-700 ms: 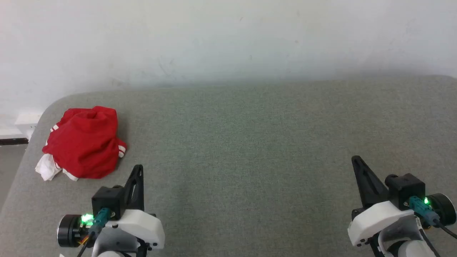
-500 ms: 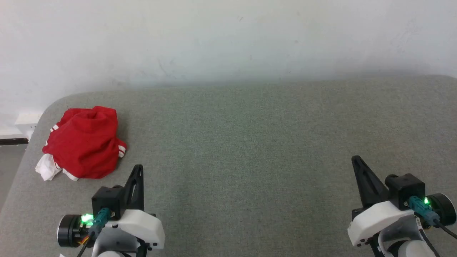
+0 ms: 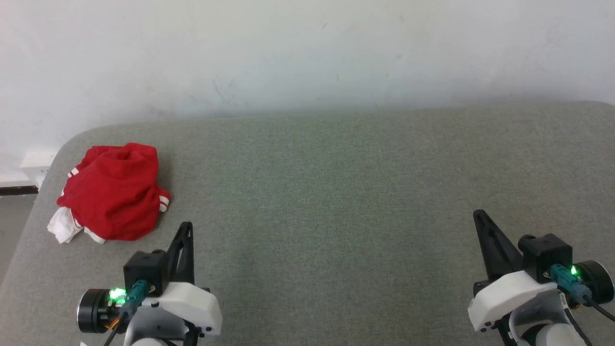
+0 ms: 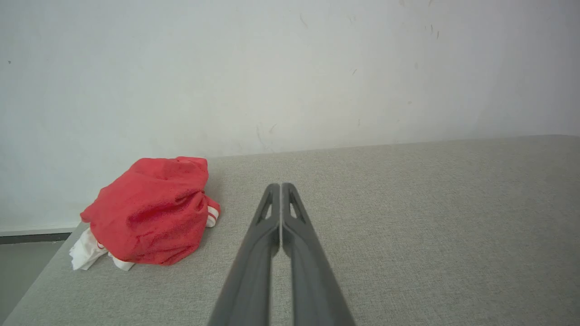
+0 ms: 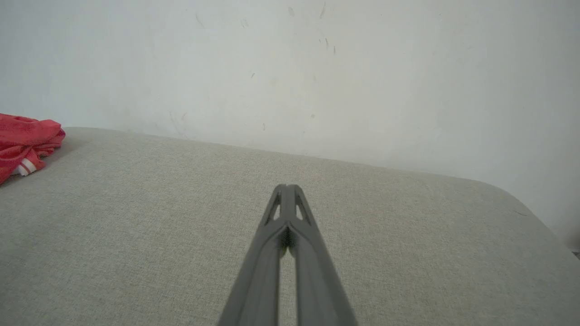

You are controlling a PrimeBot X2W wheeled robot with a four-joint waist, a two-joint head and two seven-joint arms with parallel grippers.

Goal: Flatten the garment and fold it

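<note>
The garment [image 3: 113,192] is a crumpled red heap with bits of white sleeve and striped trim, lying near the far left corner of the grey table [image 3: 336,192]. In the left wrist view the garment [image 4: 152,210] sits ahead and to the left of my fingers. A red edge of the garment [image 5: 25,147] shows at the left border of the right wrist view. My left gripper [image 3: 186,225] is shut and holds nothing, just right of and nearer than the heap. My right gripper [image 3: 478,214] is shut and holds nothing, far to the right.
A white wall [image 3: 307,53] rises right behind the table's far edge. The table's rounded left corner [image 3: 72,139] lies close to the garment, with floor [image 3: 12,216] beyond it. Bare grey cloth spans the table between the two grippers.
</note>
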